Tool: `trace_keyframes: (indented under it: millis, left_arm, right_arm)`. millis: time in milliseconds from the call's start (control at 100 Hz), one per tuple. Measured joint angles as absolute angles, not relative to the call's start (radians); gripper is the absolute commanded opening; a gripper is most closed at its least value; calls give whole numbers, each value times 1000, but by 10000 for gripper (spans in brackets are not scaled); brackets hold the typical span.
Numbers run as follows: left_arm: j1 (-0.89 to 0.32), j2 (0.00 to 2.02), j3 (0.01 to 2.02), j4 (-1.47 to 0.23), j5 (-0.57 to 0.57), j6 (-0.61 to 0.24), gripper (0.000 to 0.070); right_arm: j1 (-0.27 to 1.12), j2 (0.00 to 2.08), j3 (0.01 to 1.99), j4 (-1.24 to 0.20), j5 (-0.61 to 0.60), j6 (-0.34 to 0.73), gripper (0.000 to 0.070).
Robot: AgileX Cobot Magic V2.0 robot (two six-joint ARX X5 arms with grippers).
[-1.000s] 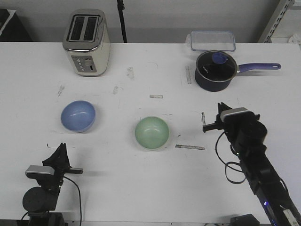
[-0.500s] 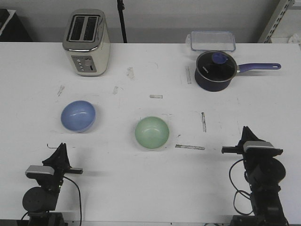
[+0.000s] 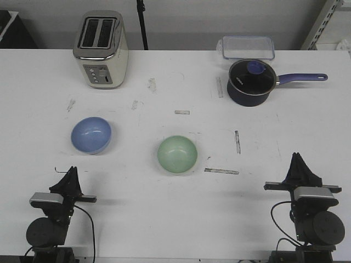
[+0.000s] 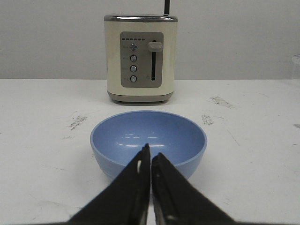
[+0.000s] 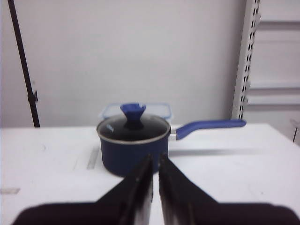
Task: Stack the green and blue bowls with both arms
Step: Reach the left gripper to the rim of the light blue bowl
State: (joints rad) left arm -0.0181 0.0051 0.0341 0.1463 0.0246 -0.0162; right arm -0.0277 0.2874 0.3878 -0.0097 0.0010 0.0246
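The light blue bowl (image 3: 91,135) sits upright and empty on the left of the white table. The pale green bowl (image 3: 177,154) sits upright and empty near the middle, apart from it. My left gripper (image 3: 71,171) is low at the near left edge, shut and empty, pointing at the blue bowl just ahead. In the left wrist view the blue bowl (image 4: 140,129) is right beyond the closed tips of the left gripper (image 4: 150,151). My right gripper (image 3: 296,157) is at the near right edge, shut and empty, right of the green bowl. The right wrist view shows the right gripper (image 5: 155,158) but no bowl.
A cream toaster (image 3: 101,49) stands at the back left, behind the blue bowl (image 4: 140,56). A dark blue lidded saucepan (image 3: 249,82) with its handle to the right stands at the back right (image 5: 131,145). A clear plastic container (image 3: 248,46) lies behind it. Tape strips mark the table.
My right arm has drawn back from the middle right of the table to the near right edge and now points straight ahead. The left arm and both bowls have not moved.
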Motion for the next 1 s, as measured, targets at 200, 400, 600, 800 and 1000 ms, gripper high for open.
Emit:
trace_keyframes:
  millis: [200, 400, 600, 800, 1000]
  left_arm:
    - [-18, 5, 34, 146, 25, -16, 1]
    - [-18, 5, 34, 146, 25, -16, 1]
    - [-18, 5, 34, 146, 19, -16, 1]
    - [-18, 6, 35, 156, -69, -47, 1]
    - [-18, 20, 67, 144, -72, -54, 1]
  right_arm:
    - [-28, 259, 388, -10, 1, 26, 14]
    - [-28, 257, 388, -10, 1, 27, 14]
    - [-28, 257, 388, -10, 1, 27, 14]
    - [-28, 257, 388, -10, 1, 27, 14]
    - [-28, 257, 388, -10, 1, 27, 14]
